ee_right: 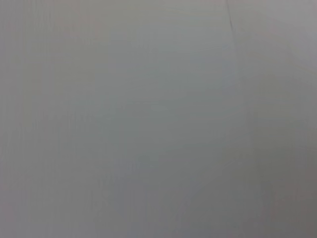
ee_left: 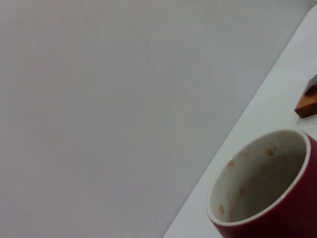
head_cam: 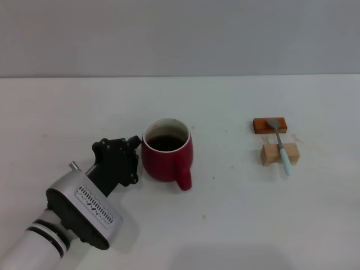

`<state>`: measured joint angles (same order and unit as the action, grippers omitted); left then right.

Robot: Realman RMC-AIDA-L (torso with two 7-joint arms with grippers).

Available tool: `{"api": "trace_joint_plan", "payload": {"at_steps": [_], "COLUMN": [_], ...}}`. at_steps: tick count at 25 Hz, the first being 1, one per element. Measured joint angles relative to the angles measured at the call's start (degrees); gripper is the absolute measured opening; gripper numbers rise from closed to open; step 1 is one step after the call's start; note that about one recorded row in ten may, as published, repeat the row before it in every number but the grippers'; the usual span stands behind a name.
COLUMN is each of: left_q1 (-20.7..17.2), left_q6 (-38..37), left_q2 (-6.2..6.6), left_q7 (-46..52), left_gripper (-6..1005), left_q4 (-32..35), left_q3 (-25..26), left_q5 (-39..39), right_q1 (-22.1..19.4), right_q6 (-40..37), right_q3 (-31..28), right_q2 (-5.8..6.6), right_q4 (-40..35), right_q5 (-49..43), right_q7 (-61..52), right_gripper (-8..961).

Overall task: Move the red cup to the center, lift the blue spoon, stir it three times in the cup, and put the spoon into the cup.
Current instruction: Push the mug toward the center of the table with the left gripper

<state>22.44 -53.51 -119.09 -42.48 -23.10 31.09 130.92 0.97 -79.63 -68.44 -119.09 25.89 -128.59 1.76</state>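
Observation:
The red cup (head_cam: 167, 157) stands near the middle of the white table (head_cam: 225, 214), with dark liquid inside and its handle turned toward me. My left gripper (head_cam: 133, 153) is right against the cup's left side. The left wrist view shows the cup's white inner wall and white rim (ee_left: 292, 213) close up. The blue spoon (head_cam: 281, 147) lies to the right across two small blocks, its metal bowl on the far one and its pale blue handle pointing toward me. My right gripper is out of view.
An orange-brown block (head_cam: 270, 125) and a pale wooden block (head_cam: 279, 153) hold the spoon at the right. The orange-brown block also shows in the left wrist view (ee_left: 307, 101). A grey wall stands behind the table.

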Motion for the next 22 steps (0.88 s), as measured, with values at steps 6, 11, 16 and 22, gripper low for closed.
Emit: {"api": "trace_joint_plan", "payload": {"at_steps": [6, 11, 16, 22], "left_q1": [-0.55, -0.93, -1.05, -0.98], "left_q6": [0.01, 0.01, 0.01, 0.0], "left_q2": [0.0, 0.0, 0.0, 0.0], "left_q7": [0.35, 0.69, 0.71, 0.72], "left_gripper": [34, 34, 34, 34], "left_q4": [-0.7, -1.46, -2.18, -2.66], "left_q3": [-1.47, -2.08, -2.51, -3.36], "left_q5": [-0.26, -0.31, -0.17, -0.17], "right_q1": [-0.02, 0.0, 0.0, 0.0], "right_q6": [-0.01, -0.27, -0.67, -0.7], "right_q3": [0.12, 0.76, 0.76, 0.76], "right_q2": [0.0, -0.05, -0.08, -0.09], "right_q4": [0.11, 0.21, 0.21, 0.14], "right_q5": [0.01, 0.01, 0.01, 0.0], "right_q7": [0.0, 0.0, 0.0, 0.0], "right_gripper": [681, 681, 681, 682]}}
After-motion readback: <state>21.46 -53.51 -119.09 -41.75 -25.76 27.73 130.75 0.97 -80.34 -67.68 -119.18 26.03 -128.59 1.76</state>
